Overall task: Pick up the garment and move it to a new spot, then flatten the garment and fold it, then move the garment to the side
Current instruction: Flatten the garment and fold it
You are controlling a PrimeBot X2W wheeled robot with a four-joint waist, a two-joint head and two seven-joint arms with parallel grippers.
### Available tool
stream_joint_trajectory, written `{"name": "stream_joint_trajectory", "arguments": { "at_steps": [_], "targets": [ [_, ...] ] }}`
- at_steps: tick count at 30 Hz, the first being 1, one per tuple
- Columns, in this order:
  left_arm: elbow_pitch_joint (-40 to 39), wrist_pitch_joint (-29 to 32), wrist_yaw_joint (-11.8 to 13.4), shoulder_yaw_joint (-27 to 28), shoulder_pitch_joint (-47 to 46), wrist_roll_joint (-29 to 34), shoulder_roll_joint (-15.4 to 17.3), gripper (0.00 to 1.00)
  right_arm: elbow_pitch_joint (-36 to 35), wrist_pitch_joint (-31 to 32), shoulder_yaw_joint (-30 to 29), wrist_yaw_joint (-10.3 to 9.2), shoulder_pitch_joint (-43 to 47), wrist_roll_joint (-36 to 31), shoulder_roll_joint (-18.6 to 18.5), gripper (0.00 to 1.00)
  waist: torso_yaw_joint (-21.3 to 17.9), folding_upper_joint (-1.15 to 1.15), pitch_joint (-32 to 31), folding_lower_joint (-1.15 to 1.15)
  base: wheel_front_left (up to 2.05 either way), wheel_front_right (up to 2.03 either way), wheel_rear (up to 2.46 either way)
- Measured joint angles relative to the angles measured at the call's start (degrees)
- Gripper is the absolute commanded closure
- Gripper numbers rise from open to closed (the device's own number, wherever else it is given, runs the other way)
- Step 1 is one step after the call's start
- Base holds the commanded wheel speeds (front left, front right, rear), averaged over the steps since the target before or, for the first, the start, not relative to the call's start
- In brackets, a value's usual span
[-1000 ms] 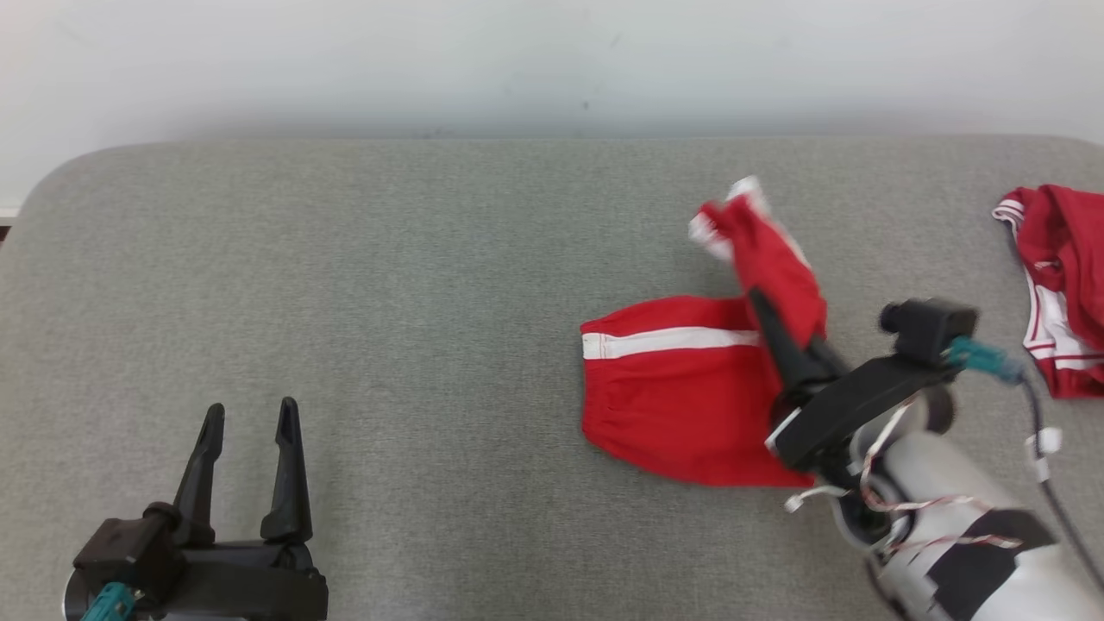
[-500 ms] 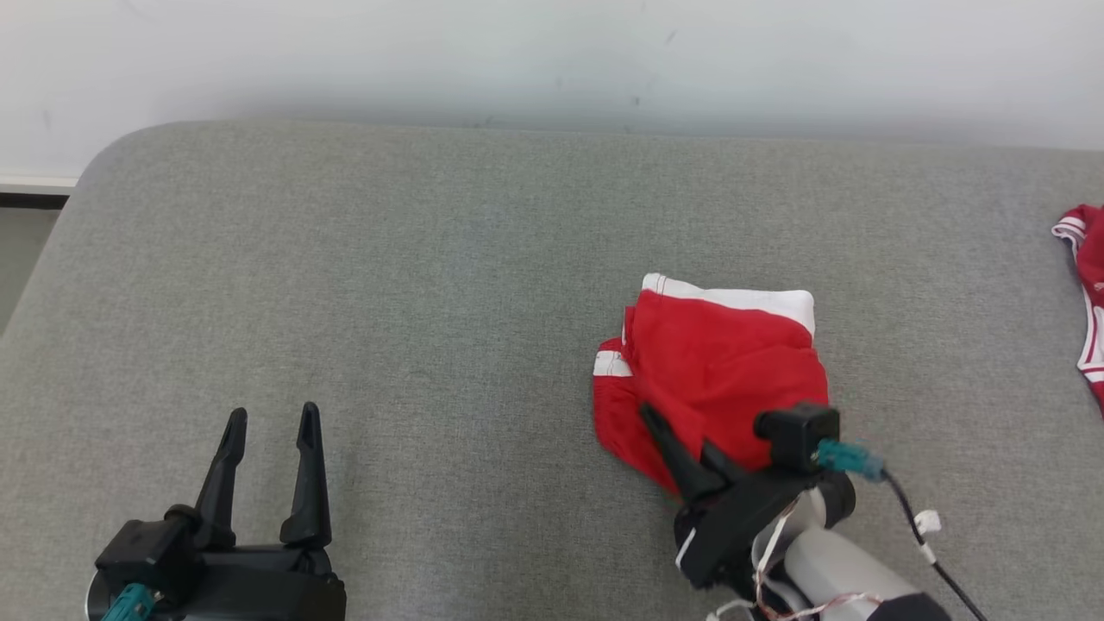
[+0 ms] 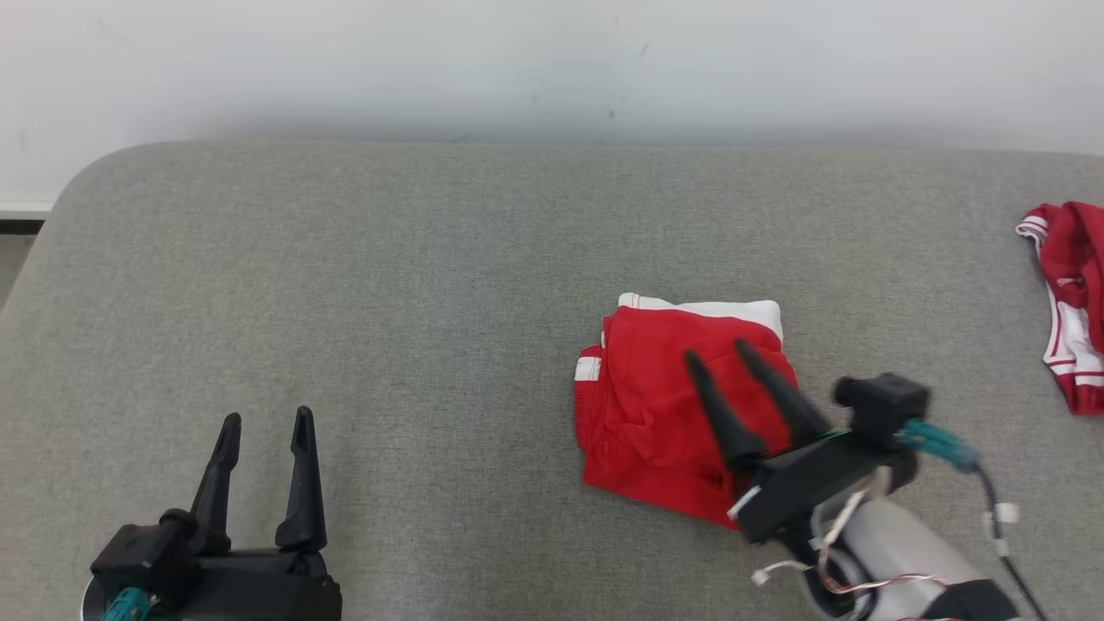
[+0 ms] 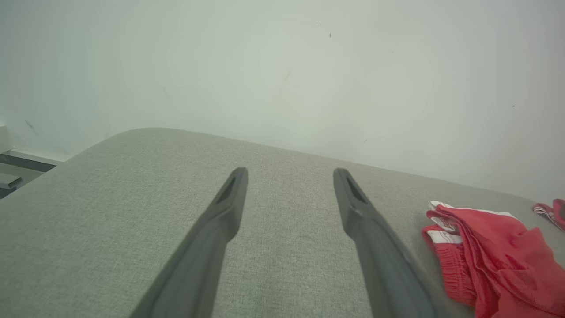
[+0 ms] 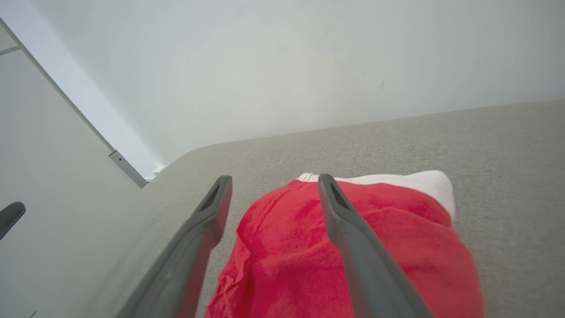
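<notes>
Folded red garment point(image 3: 642, 405) on grey surface point(image 3: 388, 302); right jaws apart above it, left jaws apart over bare surface.

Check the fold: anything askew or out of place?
Fold is uneven: on the red garment, the lower layer juts out left with a white stripe end, and the top layer is wrinkled. A second red-and-white garment lies crumpled at the right edge of the grey surface.
</notes>
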Motion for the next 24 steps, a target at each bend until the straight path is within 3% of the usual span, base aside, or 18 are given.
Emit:
{"name": "stream_joint_trajectory", "arguments": {
  "at_steps": [5, 6, 7, 8, 14, 24],
  "targets": [
    [-0.42, 0.00, 0.00, 0.08, 0.12, 0.07, -0.01, 0.00, -2.37, -0.02, -9.55, 0.00, 3.78, -3.75, -1.98, 0.00, -0.81, 0.00, 0.03, 0.00, 0.00, 0.00, 0.00],
    [-0.46, 0.00, 0.00, 0.07, 0.12, 0.07, -0.01, 0.00, -2.34, -0.01, -10.99, 0.00, 4.35, -4.76, -2.12, 0.25, -0.85, 0.00, 0.13, 0.00, 0.00, 0.00, 0.00],
    [-0.51, 0.00, 0.00, 0.05, 0.12, 0.07, 0.00, 0.00, -2.33, -0.02, -12.15, 0.00, 4.67, -5.67, -2.14, 0.66, -0.86, 0.00, 0.24, 0.00, 0.00, 0.00, 0.00],
    [-0.54, 0.00, -0.01, 0.02, 0.12, 0.08, -0.01, 0.00, -2.18, -0.02, -12.99, 0.00, 4.86, -6.52, -2.12, 1.00, -0.86, 0.00, 0.37, 0.00, 0.00, 0.00, 0.00],
    [-0.46, 0.00, -0.30, -0.26, -0.30, 0.59, -0.01, 0.00, -0.30, -0.02, -14.60, 0.00, 4.72, -13.24, -1.18, 1.00, -0.26, 0.00, 1.08, 0.00, 0.00, 0.00, 0.00],
    [0.04, 0.00, -0.53, -1.47, -1.07, 0.67, 0.00, 0.00, 7.61, -0.03, -13.41, 0.00, 2.40, -21.37, 4.01, 1.00, 2.04, 0.00, 1.66, 0.00, 0.00, 0.00, 0.00]
  ]
}}
